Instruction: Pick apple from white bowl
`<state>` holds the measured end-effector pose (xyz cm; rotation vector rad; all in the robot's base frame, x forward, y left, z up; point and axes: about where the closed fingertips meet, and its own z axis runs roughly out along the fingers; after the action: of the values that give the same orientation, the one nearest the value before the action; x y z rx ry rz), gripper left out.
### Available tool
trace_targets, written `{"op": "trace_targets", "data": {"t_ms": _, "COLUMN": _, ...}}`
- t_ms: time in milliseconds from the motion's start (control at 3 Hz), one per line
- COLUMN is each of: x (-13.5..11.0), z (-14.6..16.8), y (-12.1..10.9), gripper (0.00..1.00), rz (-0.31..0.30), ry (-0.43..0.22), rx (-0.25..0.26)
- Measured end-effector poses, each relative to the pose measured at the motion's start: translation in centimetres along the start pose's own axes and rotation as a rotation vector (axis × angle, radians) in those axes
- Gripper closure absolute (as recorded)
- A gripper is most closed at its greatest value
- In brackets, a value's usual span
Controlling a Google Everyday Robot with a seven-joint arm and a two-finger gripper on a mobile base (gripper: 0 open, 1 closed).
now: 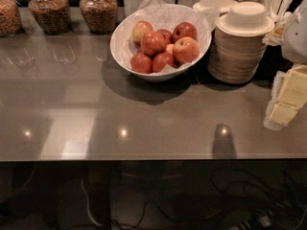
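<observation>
The white bowl stands at the back middle of the grey counter, lined with crinkled white paper and holding several apples. The apple, lighter and orange-yellow blushed, lies at the bowl's right front, on top of the darker red ones. My gripper, white with pale yellow parts, hangs at the right edge of the view. It is over the counter, well to the right of the bowl and nearer to me, and touches nothing.
A tall stack of beige disposable bowls stands right next to the white bowl, with another small bowl behind. Three glass jars of grains line the back left. The counter's front edge runs across, with cables below.
</observation>
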<state>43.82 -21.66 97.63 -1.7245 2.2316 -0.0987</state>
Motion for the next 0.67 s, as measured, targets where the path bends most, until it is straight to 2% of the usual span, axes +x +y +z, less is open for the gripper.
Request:
{"op": "trace_targets", "data": {"t_ms": 333, "x": 0.00, "z": 0.00, "y": 0.00, "gripper": 0.00, "rz": 0.000, "ry": 0.000, "rx": 0.000}}
{"op": "trace_targets", "data": {"t_ms": 667, "x": -0.69, "z": 0.34, "y": -0.91, "gripper": 0.00, "rz": 0.000, "ry": -0.041, "rx": 0.030}}
